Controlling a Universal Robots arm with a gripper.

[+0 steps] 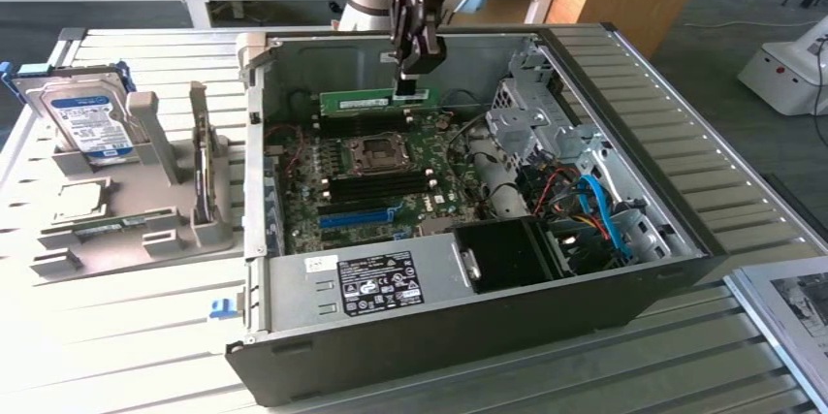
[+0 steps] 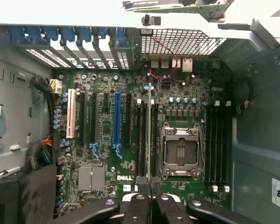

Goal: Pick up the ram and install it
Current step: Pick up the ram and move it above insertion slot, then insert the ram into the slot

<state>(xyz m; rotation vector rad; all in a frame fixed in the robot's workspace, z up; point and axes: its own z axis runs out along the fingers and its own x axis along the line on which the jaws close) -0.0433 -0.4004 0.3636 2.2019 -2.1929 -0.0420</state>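
Observation:
The ram is a long green stick held on edge, level, above the back part of the motherboard inside the open computer case. My gripper comes down from above and is shut on the ram's upper edge near one end. In the wrist view the ram shows edge-on as a thin green line running out from my gripper, over the black memory slots beside the CPU socket. I cannot tell whether the ram touches a slot.
A blue slot strip lies on the board. The case walls, drive cage, blue cables, black shroud and power supply hem in the board. At the exterior view's left, a grey stand holds a hard drive.

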